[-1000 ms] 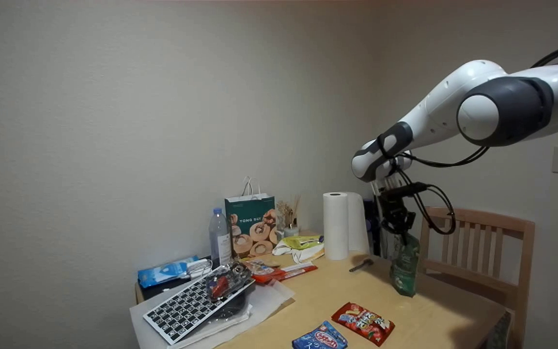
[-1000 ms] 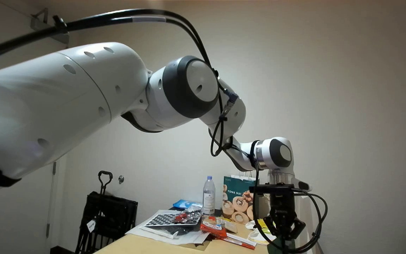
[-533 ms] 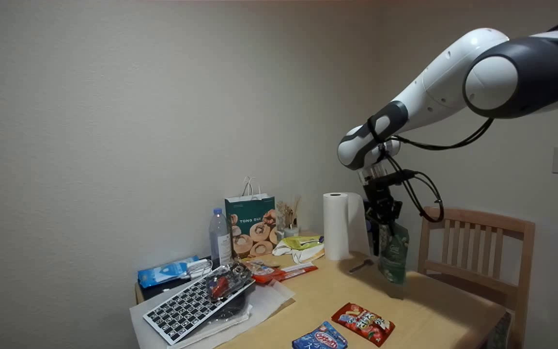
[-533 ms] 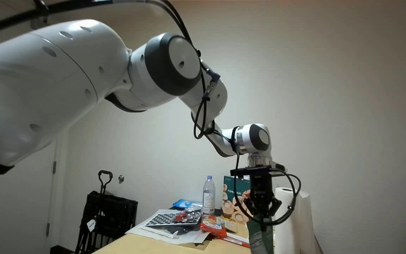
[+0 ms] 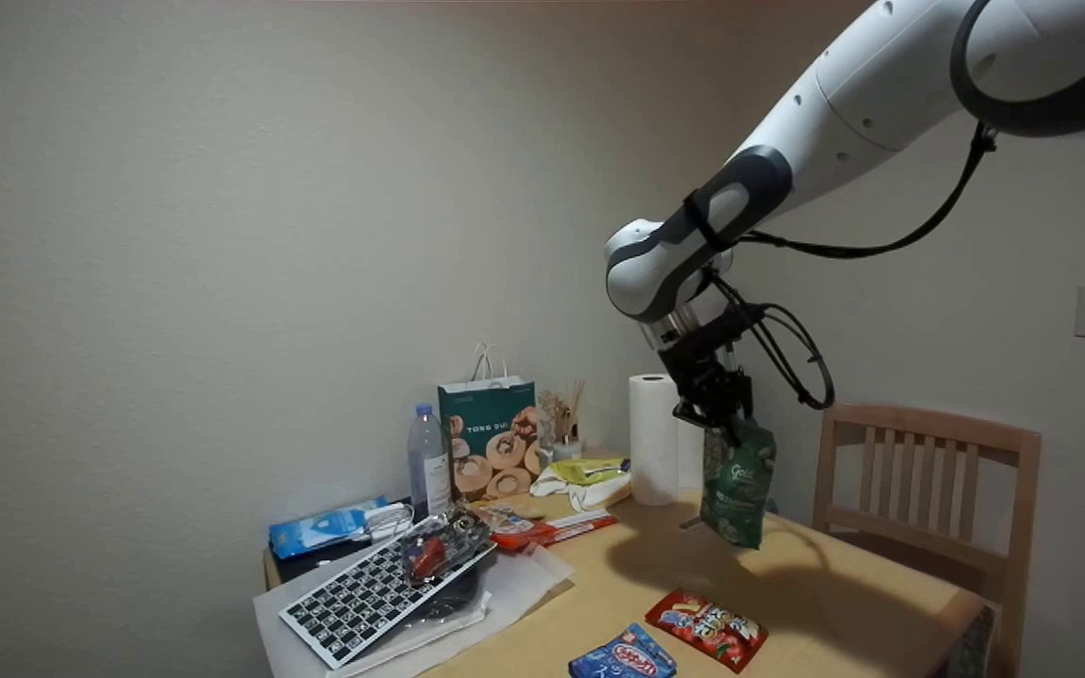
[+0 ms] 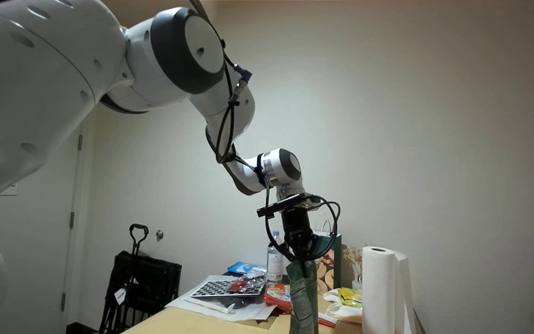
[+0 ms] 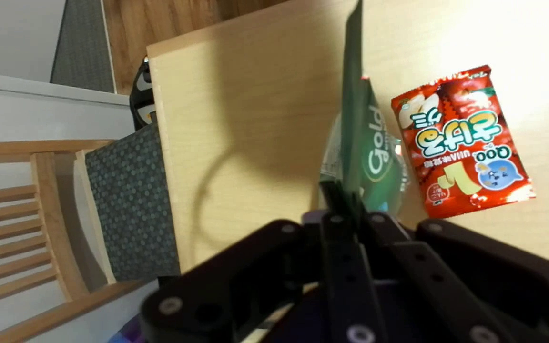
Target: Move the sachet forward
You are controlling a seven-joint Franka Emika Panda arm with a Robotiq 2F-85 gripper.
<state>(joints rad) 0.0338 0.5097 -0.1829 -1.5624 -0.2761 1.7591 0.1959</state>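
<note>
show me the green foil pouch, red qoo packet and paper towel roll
Green foil pouch (image 5: 738, 488), in an exterior view, printed face
Red Qoo packet (image 7: 462, 144), wrist view, printed face
Paper towel roll (image 6: 378, 291), in an exterior view, curved side

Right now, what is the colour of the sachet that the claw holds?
The sachet is green with light printing; it shows best in an exterior view.

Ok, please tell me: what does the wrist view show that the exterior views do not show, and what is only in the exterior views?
Only the wrist view shows the wood-grain floor beyond the table. Only the exterior views show the blue-capped bottle, the TONG SUI bag and the checkered board. Shared: the green sachet, gripped by the claw, and the table, in all views; the red packet and the chair, in the wrist view and in an exterior view.
</note>
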